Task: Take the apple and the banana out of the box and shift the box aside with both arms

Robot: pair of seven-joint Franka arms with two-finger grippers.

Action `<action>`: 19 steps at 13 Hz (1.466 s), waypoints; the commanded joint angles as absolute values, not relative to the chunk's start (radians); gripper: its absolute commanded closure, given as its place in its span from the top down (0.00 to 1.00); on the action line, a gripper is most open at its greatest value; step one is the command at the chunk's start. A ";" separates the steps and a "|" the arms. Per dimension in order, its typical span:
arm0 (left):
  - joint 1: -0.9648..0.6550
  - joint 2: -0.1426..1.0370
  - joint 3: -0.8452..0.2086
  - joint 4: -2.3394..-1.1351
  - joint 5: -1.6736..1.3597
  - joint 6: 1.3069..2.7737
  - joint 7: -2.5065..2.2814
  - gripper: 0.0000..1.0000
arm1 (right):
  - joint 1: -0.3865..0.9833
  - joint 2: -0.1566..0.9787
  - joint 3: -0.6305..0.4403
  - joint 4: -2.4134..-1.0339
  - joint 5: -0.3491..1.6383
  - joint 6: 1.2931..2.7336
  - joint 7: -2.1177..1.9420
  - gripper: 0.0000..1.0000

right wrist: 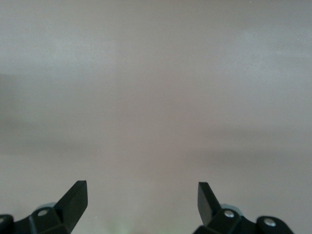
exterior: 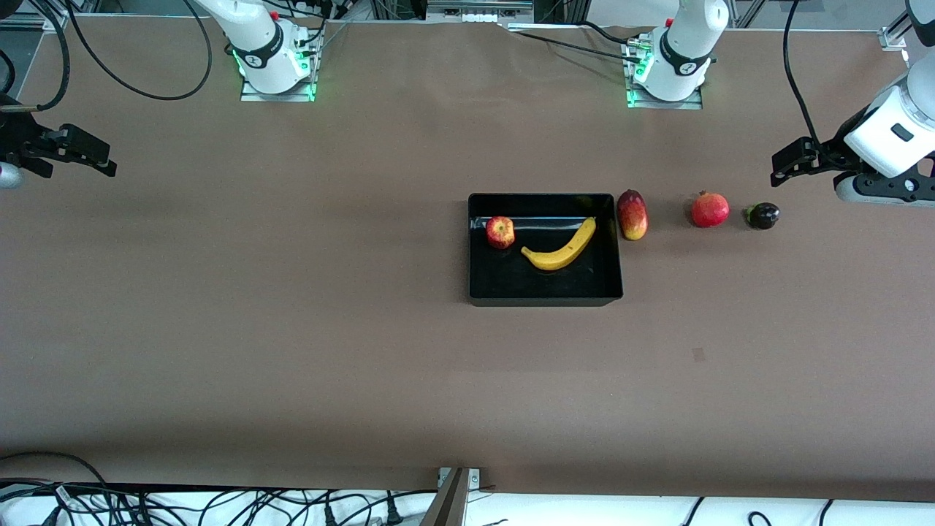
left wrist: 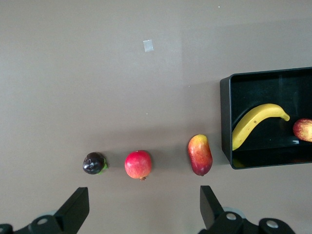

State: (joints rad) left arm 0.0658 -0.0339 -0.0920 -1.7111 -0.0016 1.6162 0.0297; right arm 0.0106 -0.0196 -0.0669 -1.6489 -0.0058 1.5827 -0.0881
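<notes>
The black box (exterior: 544,292) sits on the brown table. The red apple (exterior: 500,231) and the yellow banana (exterior: 562,248) lie inside it. The left wrist view shows the box (left wrist: 225,117), the banana (left wrist: 253,124) and the apple (left wrist: 304,130) at its edge. My left gripper (exterior: 789,162) is open and empty, up in the air at the left arm's end of the table, over bare table near the dark fruit. My right gripper (exterior: 91,157) is open and empty, up over bare table at the right arm's end. In the right wrist view the right gripper (right wrist: 142,197) has only table under it.
A red-yellow mango-like fruit (exterior: 632,214) lies just beside the box toward the left arm's end. A red pomegranate (exterior: 710,210) and a small dark purple fruit (exterior: 762,215) follow in a row. The left wrist view shows the mango-like fruit (left wrist: 200,154), the pomegranate (left wrist: 138,164) and the dark fruit (left wrist: 94,163).
</notes>
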 commanded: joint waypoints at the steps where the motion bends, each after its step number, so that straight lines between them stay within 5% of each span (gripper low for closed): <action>1: 0.064 -0.056 -0.094 -1.739 0.003 1.615 0.046 1.00 | 0.002 -0.040 -0.058 -1.657 0.012 1.574 -0.084 1.00; 19: 0.054 0.067 -0.092 -1.684 -0.057 1.621 0.017 1.00 | 0.002 -0.040 -0.055 -1.657 0.012 1.574 -0.084 1.00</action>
